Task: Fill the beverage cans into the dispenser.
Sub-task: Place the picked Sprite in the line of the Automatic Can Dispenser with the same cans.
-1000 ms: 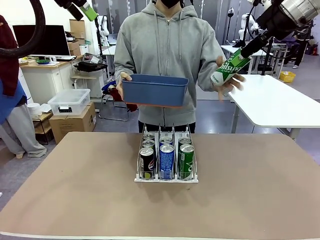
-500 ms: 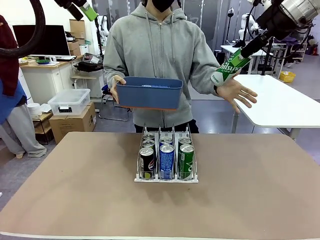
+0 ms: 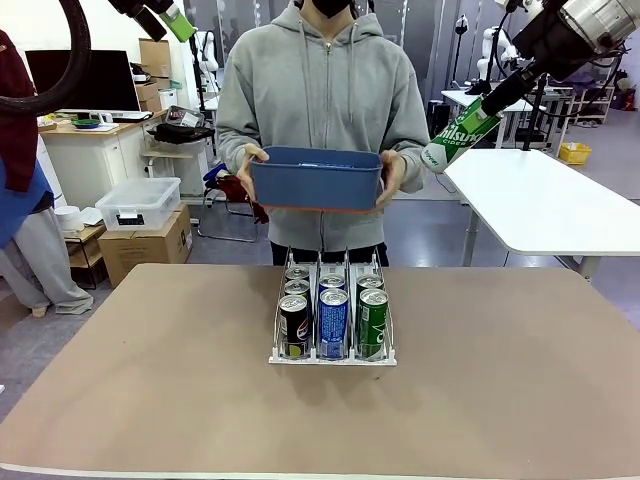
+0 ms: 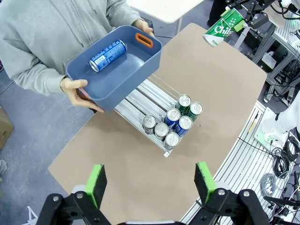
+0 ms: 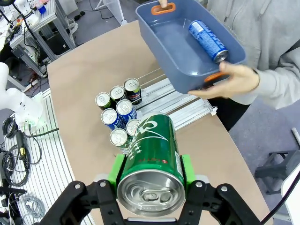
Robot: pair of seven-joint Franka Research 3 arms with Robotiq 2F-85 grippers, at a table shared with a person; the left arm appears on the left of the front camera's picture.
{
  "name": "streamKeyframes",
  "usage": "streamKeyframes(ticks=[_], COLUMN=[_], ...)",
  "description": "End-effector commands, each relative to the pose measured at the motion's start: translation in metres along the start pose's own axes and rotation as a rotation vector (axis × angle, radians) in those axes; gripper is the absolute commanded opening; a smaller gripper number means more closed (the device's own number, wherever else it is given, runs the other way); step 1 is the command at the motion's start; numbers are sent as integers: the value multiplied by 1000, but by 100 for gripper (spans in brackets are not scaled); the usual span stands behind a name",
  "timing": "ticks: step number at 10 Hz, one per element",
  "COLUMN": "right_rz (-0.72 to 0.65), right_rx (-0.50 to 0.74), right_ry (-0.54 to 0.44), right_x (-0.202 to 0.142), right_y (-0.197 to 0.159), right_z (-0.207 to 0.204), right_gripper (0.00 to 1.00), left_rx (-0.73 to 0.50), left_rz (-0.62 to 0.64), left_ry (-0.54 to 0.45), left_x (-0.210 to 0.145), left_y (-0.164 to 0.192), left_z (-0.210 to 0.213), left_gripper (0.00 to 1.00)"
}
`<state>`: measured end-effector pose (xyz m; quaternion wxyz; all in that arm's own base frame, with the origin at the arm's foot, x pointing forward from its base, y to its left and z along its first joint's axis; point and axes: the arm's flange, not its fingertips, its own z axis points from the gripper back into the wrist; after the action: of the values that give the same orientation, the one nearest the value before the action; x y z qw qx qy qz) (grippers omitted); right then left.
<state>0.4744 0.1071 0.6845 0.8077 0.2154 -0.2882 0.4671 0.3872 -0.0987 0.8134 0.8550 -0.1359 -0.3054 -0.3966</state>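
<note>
Up at the far right, our right gripper [image 5: 151, 180] is pinching the green can [image 3: 458, 136] by its top end, tilted in mid-air and well away from the dispenser [image 3: 333, 357]. What changed: the person's hand [image 3: 390, 178] that was under the can a second ago is back on the blue tub [image 3: 315, 185], so the handover looks done and we'd guess the green lane is next. Our left gripper [image 4: 150, 183] hangs spread wide and empty, and one blue can [image 4: 108, 55] lies in the tub
</note>
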Motion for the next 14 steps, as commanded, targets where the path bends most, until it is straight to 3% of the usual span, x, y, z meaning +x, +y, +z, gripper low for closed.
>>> streamKeyframes(ticks=[1, 3, 5, 8, 10, 12, 14], right_rz=[0, -84, -44, -81, -105, -96, -61], right_rx=[0, -38, -55, -100, -60, -172, -189], right_ry=[0, 70, 159, 152, 209, 269, 299], right_x=[0, -11, -29, -51, -65, -72, -74], right_y=[0, 36, 61, 93, 121, 145, 154], right_z=[0, -4, -11, -29, -54, -92, -105], right_gripper=[58, 58, 58, 58, 58, 58, 58], left_rx=[-19, -19, -19, -19, -19, -19, -19], left_rz=[2, 2, 2, 2, 2, 2, 2], left_ry=[-8, -8, -8, -8, -8, -8, -8], left_x=[-4, -4, -4, -4, -4, -4, -4], left_y=[1, 1, 1, 1, 1, 1, 1], left_z=[1, 1, 1, 1, 1, 1, 1], left_gripper=[100, 100, 100, 100, 100, 100, 100])
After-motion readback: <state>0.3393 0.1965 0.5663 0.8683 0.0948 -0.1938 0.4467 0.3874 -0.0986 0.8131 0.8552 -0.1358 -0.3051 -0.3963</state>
